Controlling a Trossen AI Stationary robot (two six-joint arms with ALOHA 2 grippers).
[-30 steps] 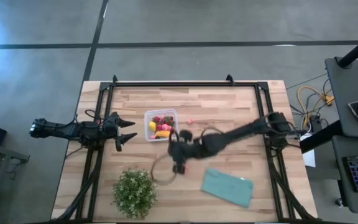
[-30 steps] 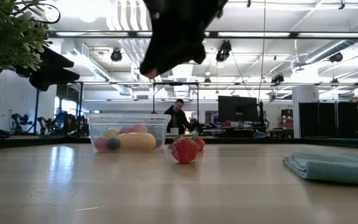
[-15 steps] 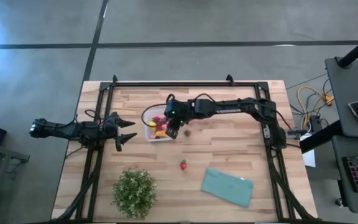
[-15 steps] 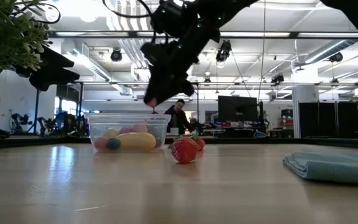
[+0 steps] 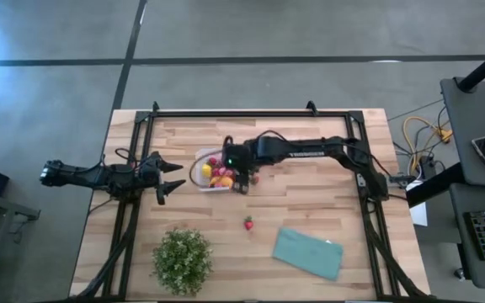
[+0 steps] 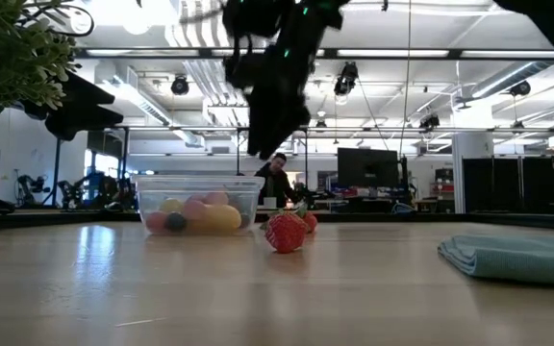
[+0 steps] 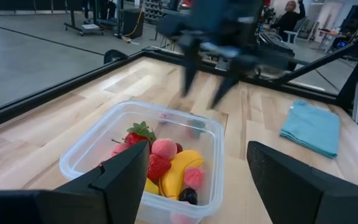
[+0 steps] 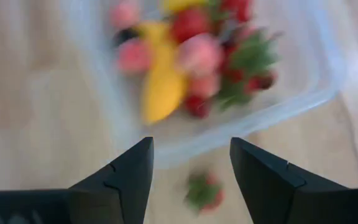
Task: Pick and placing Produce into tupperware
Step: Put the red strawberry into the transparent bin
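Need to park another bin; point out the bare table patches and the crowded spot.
Bare wood: between the plant and cloth, apart from one strawberry; also the far strip behind the tupperware. Crowded: around the tupperware, where the open right gripper hovers.

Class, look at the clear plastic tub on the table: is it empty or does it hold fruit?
It holds fruit. The lidless tupperware contains a banana and several strawberries.
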